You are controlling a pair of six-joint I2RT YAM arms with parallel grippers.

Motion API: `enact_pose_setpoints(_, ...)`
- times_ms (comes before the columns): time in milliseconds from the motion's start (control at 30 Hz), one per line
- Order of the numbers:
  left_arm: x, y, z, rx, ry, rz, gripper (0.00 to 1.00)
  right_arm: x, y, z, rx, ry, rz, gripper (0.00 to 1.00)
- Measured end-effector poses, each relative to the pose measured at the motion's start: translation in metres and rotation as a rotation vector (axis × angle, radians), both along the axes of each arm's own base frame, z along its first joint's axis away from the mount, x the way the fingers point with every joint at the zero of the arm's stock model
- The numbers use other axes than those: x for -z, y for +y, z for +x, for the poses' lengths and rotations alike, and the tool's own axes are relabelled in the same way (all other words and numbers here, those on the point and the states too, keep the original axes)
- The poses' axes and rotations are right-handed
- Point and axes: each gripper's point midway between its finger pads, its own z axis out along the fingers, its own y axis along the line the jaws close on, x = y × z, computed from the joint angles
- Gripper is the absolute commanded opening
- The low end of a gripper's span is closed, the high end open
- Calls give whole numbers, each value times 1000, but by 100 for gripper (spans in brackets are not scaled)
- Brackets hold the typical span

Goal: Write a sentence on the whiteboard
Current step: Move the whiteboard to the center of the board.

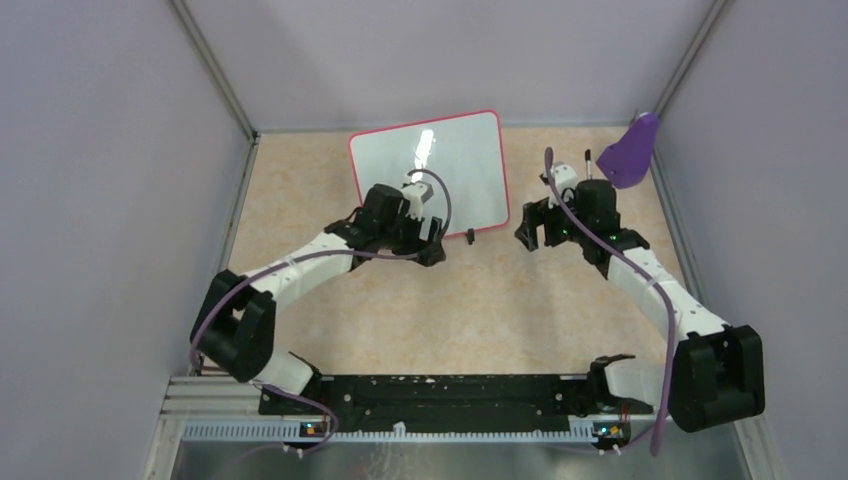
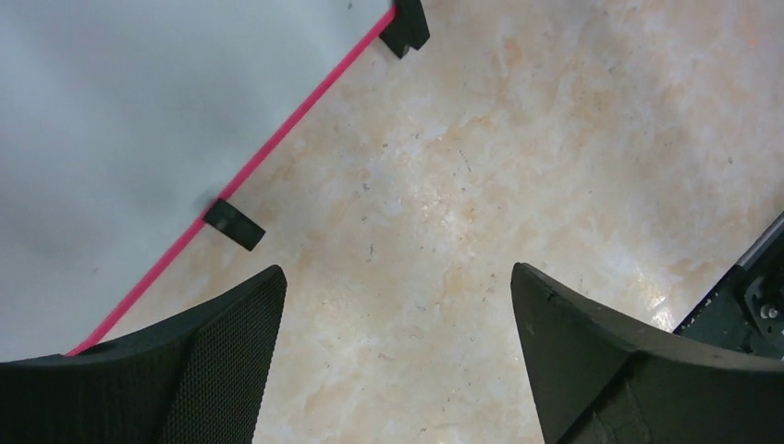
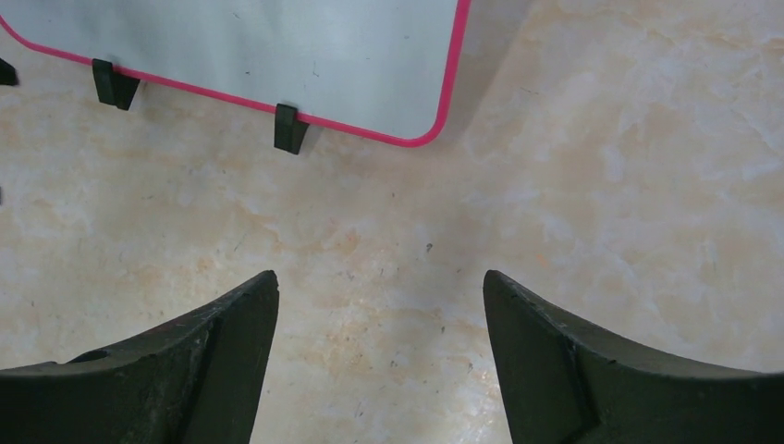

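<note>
The whiteboard point(image 1: 465, 160) lies flat at the back middle of the table, white with a red-pink rim. No sentence shows on the parts of it in view. My left gripper point(image 1: 432, 248) hovers at its near edge, open and empty. In the left wrist view point(image 2: 398, 277) the board point(image 2: 120, 120) and a black clip foot point(image 2: 233, 225) lie up and to the left of the fingers. My right gripper point(image 1: 533, 228) stands open and empty to the right of the board, above bare table point(image 3: 381, 277). The board's corner point(image 3: 277, 37) and two clip feet point(image 3: 288, 128) lie ahead of it.
A purple object point(image 1: 632, 152) leans in the back right corner. Grey walls close in the table on the left, back and right. The arms' base rail point(image 1: 440, 395) runs along the near edge.
</note>
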Motion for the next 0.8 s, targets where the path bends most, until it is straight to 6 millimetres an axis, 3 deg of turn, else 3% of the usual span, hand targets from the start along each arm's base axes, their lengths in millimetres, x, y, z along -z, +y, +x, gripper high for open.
enact_pose_setpoints(200, -77, 32, 15, -96, -166, -49, 99, 23, 19, 2, -26, 61, -29, 70)
enact_pose_setpoints(400, -156, 107, 47, -327, -320, -115, 99, 34, 64, 2, -97, 54, -90, 62)
enact_pose_setpoints(567, -175, 131, 43, -403, -353, -139, 99, 45, 92, 11, -98, 45, -108, 55)
enact_pose_setpoints(800, -177, 141, 43, -445, -332, -168, 99, 63, 106, 36, -27, 70, -124, 42)
